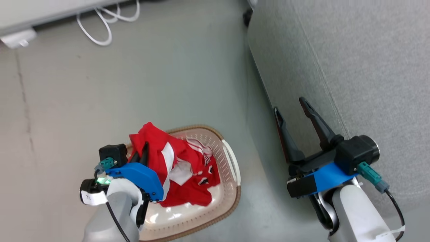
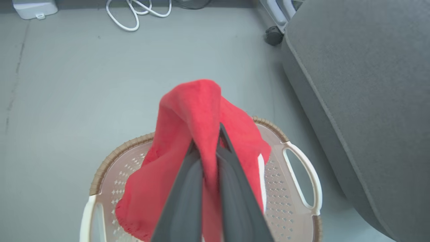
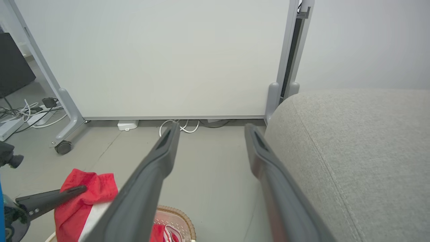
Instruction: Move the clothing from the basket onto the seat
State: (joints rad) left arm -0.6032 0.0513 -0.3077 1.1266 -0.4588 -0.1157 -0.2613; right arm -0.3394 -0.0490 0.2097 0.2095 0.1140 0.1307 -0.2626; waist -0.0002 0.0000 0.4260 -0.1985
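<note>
The red shorts (image 1: 153,137), with a white band, are pinched between the closed fingers of the left gripper (image 1: 142,149). They rise in a peak above the basket (image 1: 235,166), their lower part trailing inside it. The red jersey (image 1: 198,178), striped collar and black emblem showing, lies crumpled in this cream, perforated, brown-rimmed basket, which stands on the floor near the light-grey seat (image 1: 352,67).

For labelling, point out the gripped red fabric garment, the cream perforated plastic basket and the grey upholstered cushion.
Red fabric garment (image 2: 191,107), left wrist view, top fold.
Cream perforated basket (image 2: 277,195), left wrist view, inner wall.
Grey upholstered cushion (image 1: 369,50), head view, top surface.
</note>
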